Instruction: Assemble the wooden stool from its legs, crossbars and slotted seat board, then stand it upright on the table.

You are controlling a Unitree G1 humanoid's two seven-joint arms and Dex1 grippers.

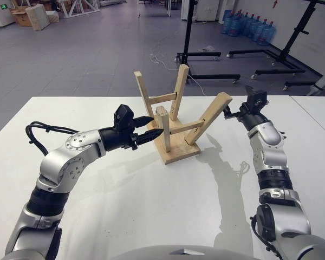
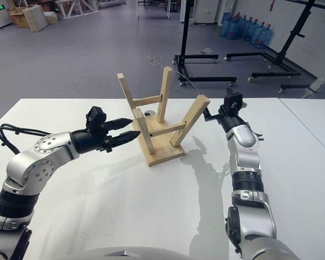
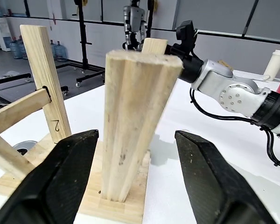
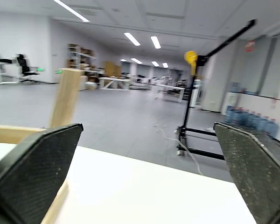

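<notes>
The wooden stool (image 1: 179, 149) lies upside down on the white table (image 1: 151, 216), seat board flat, legs pointing up and joined by crossbars (image 1: 185, 128). My left gripper (image 1: 154, 125) is open, one finger on each side of the near leg (image 3: 135, 126) without closing on it. My right gripper (image 1: 227, 112) is open at the top end of the slanted right leg (image 1: 208, 117). In the right wrist view the far right leg stands beside one finger (image 4: 32, 172), and nothing is between the fingers. Whether it touches the slanted leg I cannot tell.
A small grey round part (image 3: 18, 147) lies on the table behind the seat board. A second table (image 1: 314, 108) adjoins on the right. Black wheeled stands (image 1: 206, 54) are on the floor beyond the far edge. The table front is free.
</notes>
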